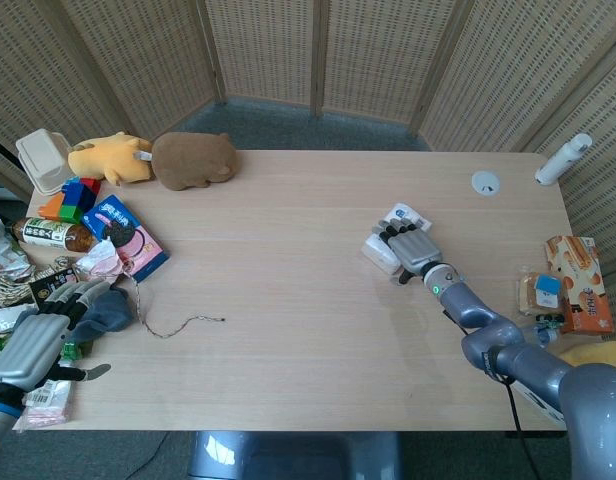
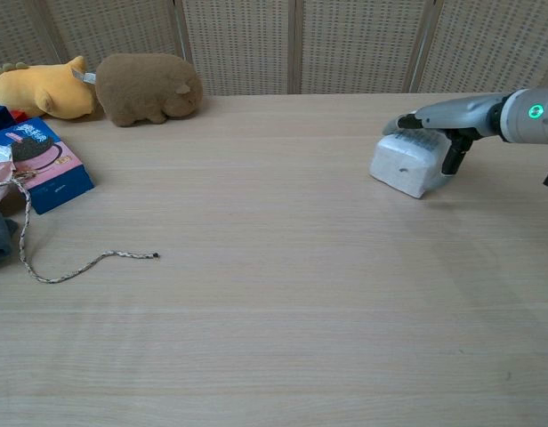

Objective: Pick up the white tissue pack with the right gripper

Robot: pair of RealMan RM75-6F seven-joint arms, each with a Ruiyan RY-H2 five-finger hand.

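The white tissue pack (image 1: 381,251) (image 2: 404,165) lies on the wooden table (image 1: 278,260), right of the middle. My right hand (image 1: 415,251) (image 2: 439,118) covers its top, fingers laid over the upper face and the thumb (image 2: 452,153) down its right side, gripping it. The pack's underside still looks to be on the table. My left hand (image 1: 36,340) hovers at the table's front left corner, fingers apart, holding nothing; the chest view does not show it.
A yellow plush (image 1: 108,158) and a brown plush (image 1: 193,158) sit at the back left. A blue box (image 1: 128,235), a string (image 1: 178,325) and clutter fill the left edge. A white bottle (image 1: 563,158) and snack packs (image 1: 573,285) stand at the right edge.
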